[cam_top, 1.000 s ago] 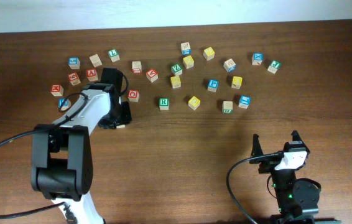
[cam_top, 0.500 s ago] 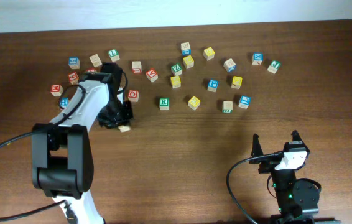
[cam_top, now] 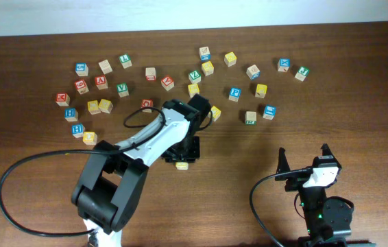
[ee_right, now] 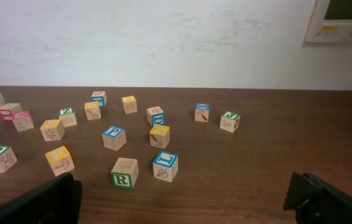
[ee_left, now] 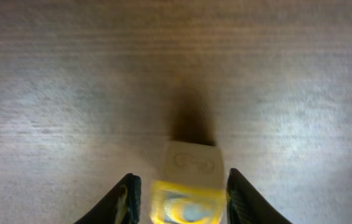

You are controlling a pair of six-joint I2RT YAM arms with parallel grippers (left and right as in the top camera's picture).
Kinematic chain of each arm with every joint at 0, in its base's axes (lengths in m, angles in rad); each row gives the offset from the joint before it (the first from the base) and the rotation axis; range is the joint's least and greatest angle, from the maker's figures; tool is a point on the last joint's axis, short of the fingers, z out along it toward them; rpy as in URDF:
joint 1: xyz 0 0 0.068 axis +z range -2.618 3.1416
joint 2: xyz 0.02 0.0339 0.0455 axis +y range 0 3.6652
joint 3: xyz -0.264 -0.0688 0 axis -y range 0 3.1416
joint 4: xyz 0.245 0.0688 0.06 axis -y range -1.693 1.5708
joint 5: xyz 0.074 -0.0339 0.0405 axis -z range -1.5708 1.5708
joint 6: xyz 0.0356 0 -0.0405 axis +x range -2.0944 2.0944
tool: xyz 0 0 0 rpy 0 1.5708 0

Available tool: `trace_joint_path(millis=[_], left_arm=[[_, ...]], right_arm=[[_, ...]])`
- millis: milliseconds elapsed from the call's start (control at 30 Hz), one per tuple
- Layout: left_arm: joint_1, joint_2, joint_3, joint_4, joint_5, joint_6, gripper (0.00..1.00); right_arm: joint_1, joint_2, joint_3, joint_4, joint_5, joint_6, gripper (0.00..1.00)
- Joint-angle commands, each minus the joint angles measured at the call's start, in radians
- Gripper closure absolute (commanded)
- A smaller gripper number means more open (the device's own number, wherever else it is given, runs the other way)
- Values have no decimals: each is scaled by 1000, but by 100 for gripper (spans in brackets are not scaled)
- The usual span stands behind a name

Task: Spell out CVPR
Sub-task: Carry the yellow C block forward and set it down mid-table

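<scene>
My left gripper (cam_top: 182, 160) is near the table's middle, shut on a yellow-faced wooden block (cam_top: 182, 165). In the left wrist view the block (ee_left: 188, 186) sits between the two black fingers (ee_left: 179, 202), with a blurred, C-like blue letter on its yellow face and its shadow on the wood below. A green V block (cam_top: 194, 75), a blue P block (cam_top: 234, 92) and a green R block (cam_top: 250, 118) lie among the scattered blocks at the back. My right gripper (cam_top: 304, 159) is open and empty at the front right, far from all blocks.
Several letter blocks are scattered across the back of the table, from a left cluster (cam_top: 91, 86) to right of the middle. The right wrist view shows the green R block (ee_right: 124, 172) and a blue-topped block (ee_right: 165, 165) nearest.
My left arm has swung from the left cluster to the table's middle, carrying the yellow block. Blocks it had covered at the left now show. The right arm has not moved.
</scene>
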Motion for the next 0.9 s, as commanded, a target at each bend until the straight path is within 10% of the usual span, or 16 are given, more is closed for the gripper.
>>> trace_joint_path(millis=[0, 167, 267, 533, 867], left_arm=[[-3, 16, -10, 10, -47, -24, 61], [-3, 16, -10, -5, -37, -25, 71], [-3, 16, -10, -49, -14, -25, 27], [-4, 56, -10, -46, 49, -26, 67], [0, 56, -10, -12, -14, -25, 77]], right_arm=[[-6, -6, -5, -5, -2, -3, 2], [-6, -6, -5, -5, -2, -3, 2], [-6, -6, -5, -5, -2, -3, 2], [-6, -6, -5, -5, -2, -3, 2], [-6, -6, -5, -5, -2, -3, 2]])
